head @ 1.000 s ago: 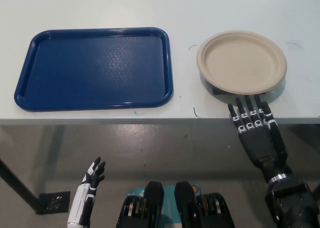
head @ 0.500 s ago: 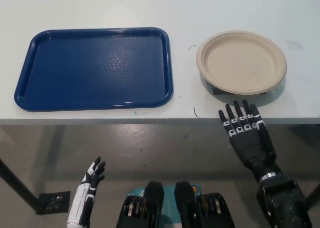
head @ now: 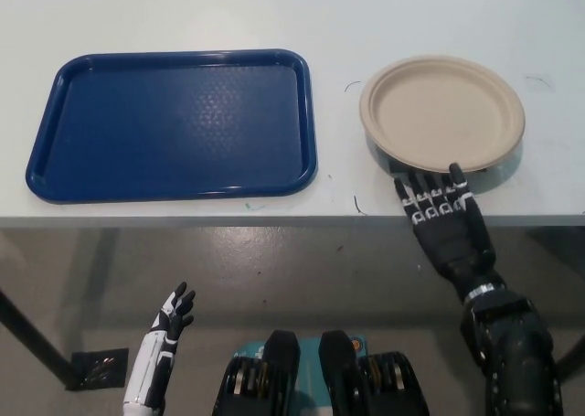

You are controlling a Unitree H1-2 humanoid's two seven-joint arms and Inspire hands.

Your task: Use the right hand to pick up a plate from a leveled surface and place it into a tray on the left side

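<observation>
Head view shows the left robot hand point(head: 174, 308) low at the lower left, fingers apart, holding nothing, as before. On the white tabletop point(head: 439, 14) the blue tray point(head: 174, 123) is bare inside. To its right lies the beige plate point(head: 442, 112), unmoved. The right robot hand point(head: 441, 217) has moved up and leftward since half a second ago; its spread fingertips now reach the plate's near rim.
</observation>
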